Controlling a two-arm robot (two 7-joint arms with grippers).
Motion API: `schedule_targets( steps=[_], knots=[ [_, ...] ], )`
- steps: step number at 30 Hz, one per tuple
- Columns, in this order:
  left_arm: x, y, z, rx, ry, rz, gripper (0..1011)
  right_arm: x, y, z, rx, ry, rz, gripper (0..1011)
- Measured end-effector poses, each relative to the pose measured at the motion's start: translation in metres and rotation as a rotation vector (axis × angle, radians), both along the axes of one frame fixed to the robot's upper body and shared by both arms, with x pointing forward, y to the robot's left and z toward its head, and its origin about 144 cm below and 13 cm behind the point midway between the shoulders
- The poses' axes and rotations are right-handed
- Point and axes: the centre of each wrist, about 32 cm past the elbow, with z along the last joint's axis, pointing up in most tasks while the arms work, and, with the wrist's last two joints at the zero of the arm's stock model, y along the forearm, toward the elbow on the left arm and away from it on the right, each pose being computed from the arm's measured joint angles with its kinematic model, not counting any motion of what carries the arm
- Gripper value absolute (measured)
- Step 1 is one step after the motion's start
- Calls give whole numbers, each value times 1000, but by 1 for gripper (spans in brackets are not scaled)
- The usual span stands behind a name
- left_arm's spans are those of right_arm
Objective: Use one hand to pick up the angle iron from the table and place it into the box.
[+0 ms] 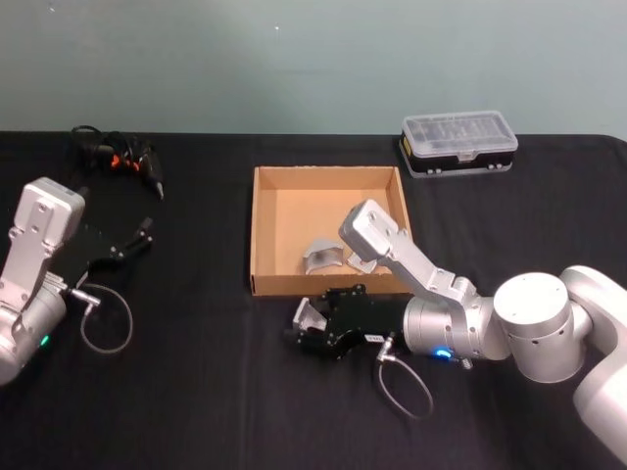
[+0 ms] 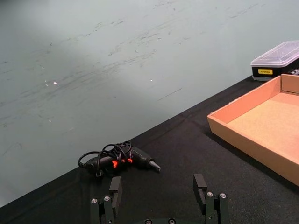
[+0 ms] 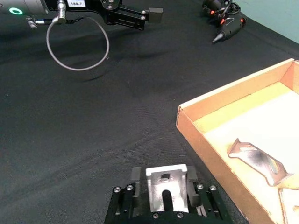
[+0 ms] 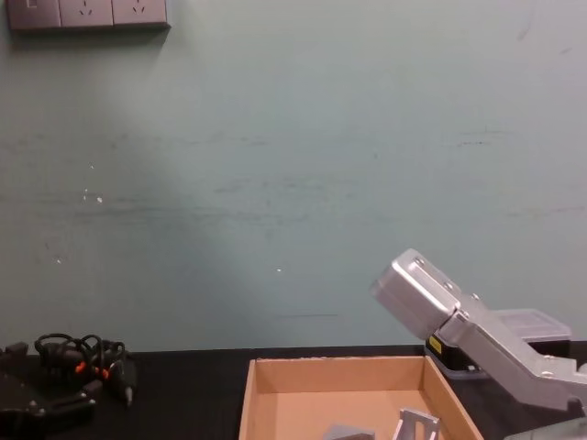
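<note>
— Jaws on your right gripper [image 3: 164,196] are clamped on a bent silver-grey angle iron [image 3: 166,184], just outside the front wall of the shallow tan cardboard box [image 1: 263,230], low over the matte black surface [image 1: 196,392].

— And the left?

— Your left gripper [image 2: 159,198] is parked well off to the left, jaws apart, holding nothing.

— What's next?

— Probably you lift it clear of the wall, so it can join the metal pieces [image 3: 257,158] inside.
</note>
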Motion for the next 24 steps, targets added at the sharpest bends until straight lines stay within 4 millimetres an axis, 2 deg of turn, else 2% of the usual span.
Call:
schedule_targets(
  steps=[2, 4, 14, 17, 24],
  knots=[
    [0, 0, 0, 0, 0, 0, 1000, 0, 0, -1, 1, -1, 1, 565],
    [0, 0, 0, 0, 0, 0, 1000, 0, 1, -1, 1, -1, 2, 476],
    [0, 0, 0, 0, 0, 0, 1000, -1, 1, -1, 4, -6, 2, 468],
    [0, 0, 0, 0, 0, 0, 1000, -3, 0, 5, 17, -24, -6, 468],
    [0, 0, 0, 0, 0, 0, 1000, -13, -3, 32, 51, -100, -23, 468]
  ],
)
